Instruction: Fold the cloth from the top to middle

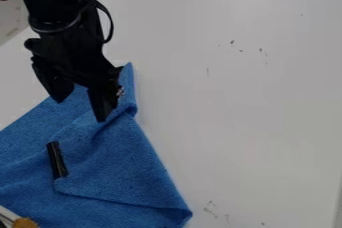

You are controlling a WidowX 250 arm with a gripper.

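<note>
- Spreading from the left edge toward the middle of the white table [254,112], the blue cloth [113,159] is rumpled, with a flap already doubled over its lower part. A pull on the top could drag that flap out of line.
- Poking in at the bottom left corner, a brownish-yellow piece [25,223] sits against the cloth; whether it belongs to a holder or container, I cannot tell. A sliding cloth might nudge it.
- On the cloth, a short black piece [57,159] rests loose, in no container, beside the flap's edge. Folding over it would likely leave a lump, or tip it off its spot.
- Above the upper part of the cloth, the gripper [81,102] has its fingers spread, with nothing pinched between them. Closing too high would probably miss the thin fabric; closing too low could press into the table or gather several layers.
- Just right of the gripper, the cloth's top point [129,68] lies outside the fingers, by a bunched ridge. Gripping the ridge instead of this point might leave the tip trailing and the fold crooked.
</note>
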